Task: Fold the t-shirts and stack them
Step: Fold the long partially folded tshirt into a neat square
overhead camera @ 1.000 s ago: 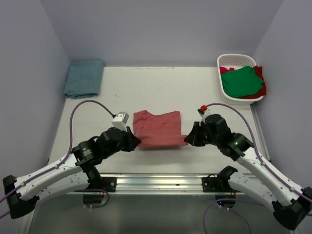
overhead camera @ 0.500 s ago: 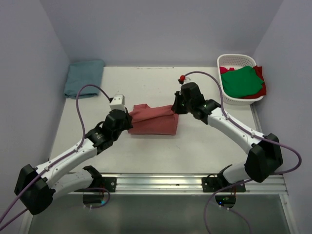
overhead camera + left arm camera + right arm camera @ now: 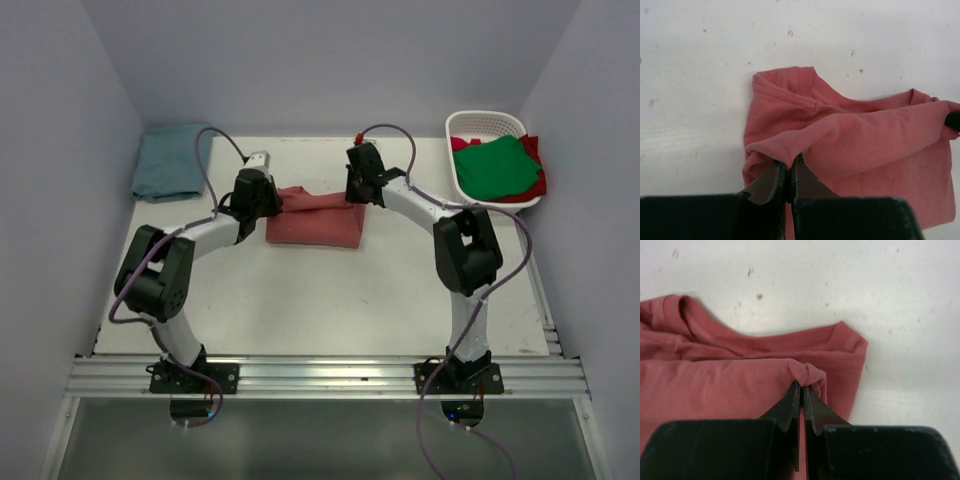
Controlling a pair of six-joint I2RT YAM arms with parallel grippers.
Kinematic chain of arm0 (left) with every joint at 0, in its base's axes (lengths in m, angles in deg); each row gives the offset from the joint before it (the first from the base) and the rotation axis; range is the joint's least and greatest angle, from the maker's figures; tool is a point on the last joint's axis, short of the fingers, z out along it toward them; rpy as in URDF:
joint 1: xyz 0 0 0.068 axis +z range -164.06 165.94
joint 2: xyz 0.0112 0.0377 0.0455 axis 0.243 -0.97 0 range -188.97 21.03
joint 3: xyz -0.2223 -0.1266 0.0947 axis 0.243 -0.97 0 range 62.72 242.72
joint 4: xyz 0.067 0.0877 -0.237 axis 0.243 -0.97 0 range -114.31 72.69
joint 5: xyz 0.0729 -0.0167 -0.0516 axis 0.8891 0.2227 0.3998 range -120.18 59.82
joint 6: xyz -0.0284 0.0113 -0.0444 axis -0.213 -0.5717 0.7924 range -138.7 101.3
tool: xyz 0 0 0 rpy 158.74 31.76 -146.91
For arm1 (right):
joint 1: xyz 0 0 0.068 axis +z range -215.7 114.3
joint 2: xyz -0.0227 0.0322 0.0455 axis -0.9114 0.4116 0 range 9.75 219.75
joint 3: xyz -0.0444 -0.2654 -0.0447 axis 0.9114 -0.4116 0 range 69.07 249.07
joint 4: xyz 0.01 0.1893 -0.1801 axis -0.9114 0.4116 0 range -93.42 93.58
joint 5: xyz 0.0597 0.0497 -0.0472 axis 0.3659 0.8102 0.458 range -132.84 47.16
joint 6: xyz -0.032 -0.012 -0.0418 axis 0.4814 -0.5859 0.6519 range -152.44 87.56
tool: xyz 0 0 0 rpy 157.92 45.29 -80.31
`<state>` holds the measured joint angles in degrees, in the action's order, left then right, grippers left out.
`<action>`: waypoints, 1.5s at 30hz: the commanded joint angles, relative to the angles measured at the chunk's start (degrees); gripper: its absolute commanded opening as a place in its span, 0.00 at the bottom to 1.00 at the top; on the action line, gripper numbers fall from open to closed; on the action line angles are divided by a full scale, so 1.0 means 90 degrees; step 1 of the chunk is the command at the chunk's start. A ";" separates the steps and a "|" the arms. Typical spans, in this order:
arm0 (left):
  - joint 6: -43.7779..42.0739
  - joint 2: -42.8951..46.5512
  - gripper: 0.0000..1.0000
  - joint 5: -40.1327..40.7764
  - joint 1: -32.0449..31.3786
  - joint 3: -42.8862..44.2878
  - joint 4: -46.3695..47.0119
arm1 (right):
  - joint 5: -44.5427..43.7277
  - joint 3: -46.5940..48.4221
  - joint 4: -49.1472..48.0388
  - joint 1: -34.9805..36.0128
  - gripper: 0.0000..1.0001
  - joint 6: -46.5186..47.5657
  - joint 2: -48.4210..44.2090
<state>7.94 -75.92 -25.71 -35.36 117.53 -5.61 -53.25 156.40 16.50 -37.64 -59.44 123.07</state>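
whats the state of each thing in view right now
brick-red t-shirt: partly folded, one edge pinched at both ends
left gripper: shut on brick-red t-shirt
right gripper: shut on brick-red t-shirt
teal-blue t-shirt: folded, lying flat
basket: upright, holding shirts
green t-shirt: topmost in basket
red t-shirt: under green, draped over rim

From the top camera I see a white table (image 3: 330, 300), closed in by pale lavender walls (image 3: 330, 60) at the back and on both sides. A white slotted plastic basket (image 3: 487, 115) stands in its far right corner, near the right wall. An aluminium rail (image 3: 330, 375) runs along the near edge of the table. Both wrist cameras show me small dark specks (image 3: 790, 33) scattered on the white surface.
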 commanded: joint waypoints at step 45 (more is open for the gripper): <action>0.1847 0.3458 0.00 0.1240 -0.2878 -0.1461 -0.2794 | -0.0511 -0.3162 0.1224 0.0867 0.00 -0.0184 -0.3275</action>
<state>26.32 -44.84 -24.90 -61.94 101.16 -26.48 -51.79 125.26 26.23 -29.67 -60.91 94.09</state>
